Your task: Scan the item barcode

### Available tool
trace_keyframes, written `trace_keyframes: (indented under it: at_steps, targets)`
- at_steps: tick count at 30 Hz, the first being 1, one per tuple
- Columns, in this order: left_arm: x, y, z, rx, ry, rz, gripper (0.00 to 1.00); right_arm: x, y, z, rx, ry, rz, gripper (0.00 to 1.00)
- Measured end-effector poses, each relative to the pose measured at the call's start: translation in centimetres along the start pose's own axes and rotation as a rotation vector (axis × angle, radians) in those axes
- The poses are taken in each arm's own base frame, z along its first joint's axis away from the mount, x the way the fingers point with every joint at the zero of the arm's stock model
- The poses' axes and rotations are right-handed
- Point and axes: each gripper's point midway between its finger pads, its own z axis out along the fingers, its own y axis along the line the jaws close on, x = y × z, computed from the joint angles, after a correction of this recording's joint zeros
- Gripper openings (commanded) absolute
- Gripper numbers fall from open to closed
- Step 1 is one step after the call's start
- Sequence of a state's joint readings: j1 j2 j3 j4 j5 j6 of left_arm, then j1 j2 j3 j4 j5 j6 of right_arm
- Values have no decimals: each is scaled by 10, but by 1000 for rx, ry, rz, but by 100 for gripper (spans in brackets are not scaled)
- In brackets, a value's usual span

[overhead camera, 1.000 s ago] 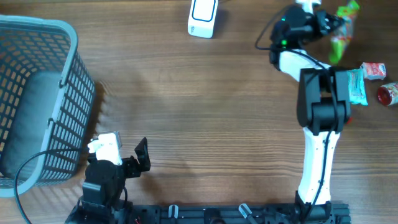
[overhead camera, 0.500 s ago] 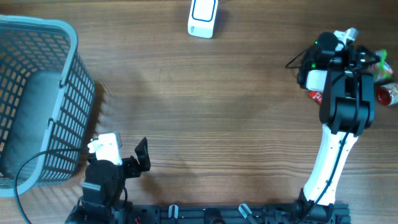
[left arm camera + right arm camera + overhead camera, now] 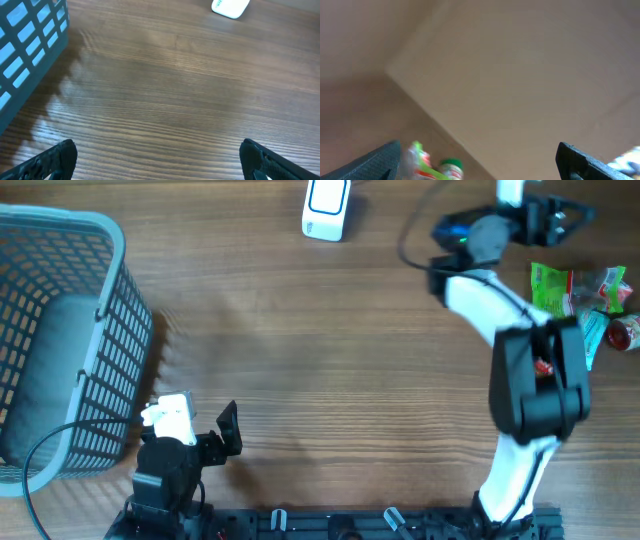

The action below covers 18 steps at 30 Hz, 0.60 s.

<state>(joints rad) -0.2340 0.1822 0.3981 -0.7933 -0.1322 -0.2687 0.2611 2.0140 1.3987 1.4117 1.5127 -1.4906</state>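
Note:
The white barcode scanner (image 3: 326,207) lies at the table's far edge and shows at the top of the left wrist view as a white scanner (image 3: 230,6). A green snack packet (image 3: 549,287) lies flat at the right among other items. My right gripper (image 3: 560,215) is open near the far right corner, beyond the packet, holding nothing. Its wrist view is blurred: the open right gripper (image 3: 480,162) frames a green-and-red packet (image 3: 420,160) and a green-lidded jar (image 3: 451,167) low in view. At the near left, my left gripper (image 3: 200,427) is open over bare wood; the wrist view shows the same gripper (image 3: 160,160) empty.
A blue-grey mesh basket (image 3: 110,330) stands at the left, its wall (image 3: 25,45) close to the left gripper. More items sit at the right edge: a red jar (image 3: 622,332), a red-and-white packet (image 3: 612,288) and a teal packet (image 3: 592,330).
The right gripper carried the green packet down to the pile at the right, opened and let it go, then swung back to the far edge. The left arm has not moved.

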Motion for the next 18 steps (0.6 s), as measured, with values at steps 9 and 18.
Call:
trace_keyframes:
  at_steps: [9, 18]
  targets:
    - [0, 0, 0, 0, 0, 0, 100, -68, -87, -167, -316, -294, -43, 100]
    - [0, 0, 0, 0, 0, 0, 100, -73, -108, -240, -410, -486, -283, 100]
